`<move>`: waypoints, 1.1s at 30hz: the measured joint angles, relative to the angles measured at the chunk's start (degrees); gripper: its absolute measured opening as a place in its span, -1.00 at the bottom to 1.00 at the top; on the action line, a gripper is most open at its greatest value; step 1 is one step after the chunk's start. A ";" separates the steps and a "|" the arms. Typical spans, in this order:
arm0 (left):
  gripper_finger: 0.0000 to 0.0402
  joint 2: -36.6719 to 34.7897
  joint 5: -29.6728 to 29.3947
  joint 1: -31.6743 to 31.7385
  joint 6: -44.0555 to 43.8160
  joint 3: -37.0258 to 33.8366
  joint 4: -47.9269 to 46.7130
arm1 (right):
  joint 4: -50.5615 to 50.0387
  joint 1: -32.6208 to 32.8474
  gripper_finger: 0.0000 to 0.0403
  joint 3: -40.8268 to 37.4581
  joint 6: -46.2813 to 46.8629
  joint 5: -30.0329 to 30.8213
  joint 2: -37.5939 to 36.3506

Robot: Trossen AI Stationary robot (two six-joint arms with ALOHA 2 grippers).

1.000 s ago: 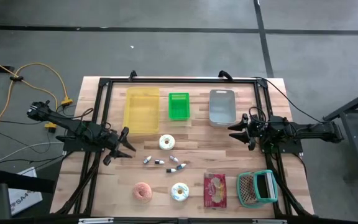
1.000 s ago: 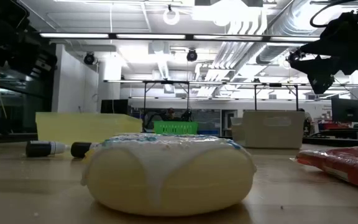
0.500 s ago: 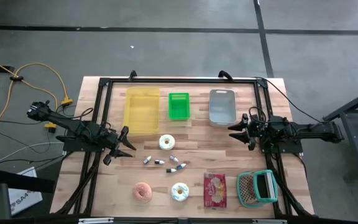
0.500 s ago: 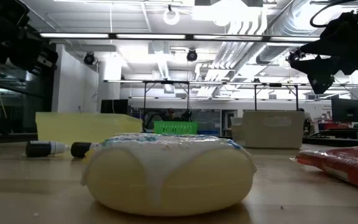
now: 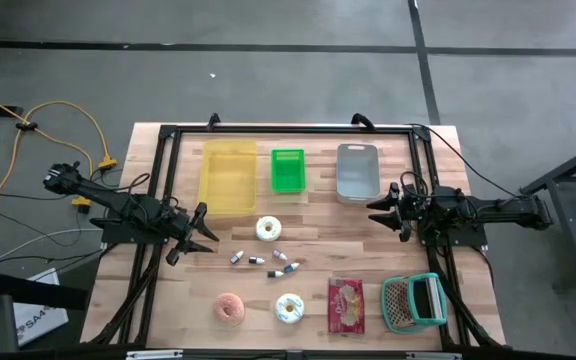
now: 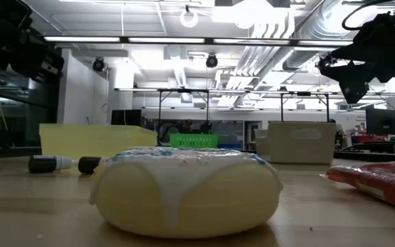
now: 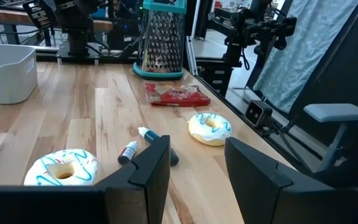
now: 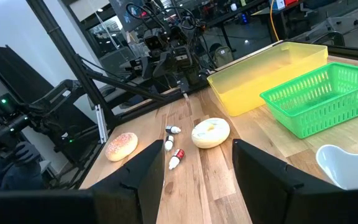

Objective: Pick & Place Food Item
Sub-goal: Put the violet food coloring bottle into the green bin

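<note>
Three doughnuts lie flat on the wooden table: a white-iced one point(image 5: 268, 229) mid-table, a pink one point(image 5: 230, 307) and a white-and-blue one point(image 5: 289, 309) near the front edge. A red snack packet point(image 5: 346, 305) lies to their right. My left gripper point(image 5: 200, 232) hovers open at the table's left, pointing level toward the middle, with nothing between its fingers point(image 7: 151, 165). My right gripper point(image 5: 380, 212) hovers open at the right, pointing level toward the white-iced doughnut point(image 8: 211, 132), also with nothing in it.
Along the far side stand a yellow bin point(image 5: 228, 176), a green basket point(image 5: 288, 170) and a grey bin point(image 5: 358, 171). Several small bottles point(image 5: 268, 263) lie scattered mid-table. A teal grater point(image 5: 414, 302) lies at the front right. A black frame point(image 5: 288, 128) rims the table.
</note>
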 joint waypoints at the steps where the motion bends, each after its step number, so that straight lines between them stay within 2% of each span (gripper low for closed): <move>1: -0.26 -0.02 -0.17 0.00 0.00 0.00 -0.21 | -0.01 0.00 -0.13 0.00 0.01 -0.01 0.00; 9: -0.26 0.87 -4.49 0.00 -2.22 0.90 -0.52 | -0.01 0.00 -0.13 0.00 0.01 -0.01 0.00; 15: -0.26 5.72 -7.03 -0.02 -1.38 4.82 -1.59 | -0.01 0.02 -0.13 0.02 0.01 -0.01 0.00; 23: -0.26 15.60 -9.93 -0.04 -2.91 13.99 -5.78 | 0.01 0.00 -0.13 0.01 0.02 -0.01 0.00; 29: -0.26 25.39 -13.14 -0.04 -8.67 23.38 -16.02 | 0.00 0.00 -0.13 0.01 0.01 -0.01 0.00; 33: -0.26 32.41 -13.55 -0.04 -11.45 28.67 -18.88 | 0.00 0.00 -0.13 0.02 0.00 -0.01 -0.02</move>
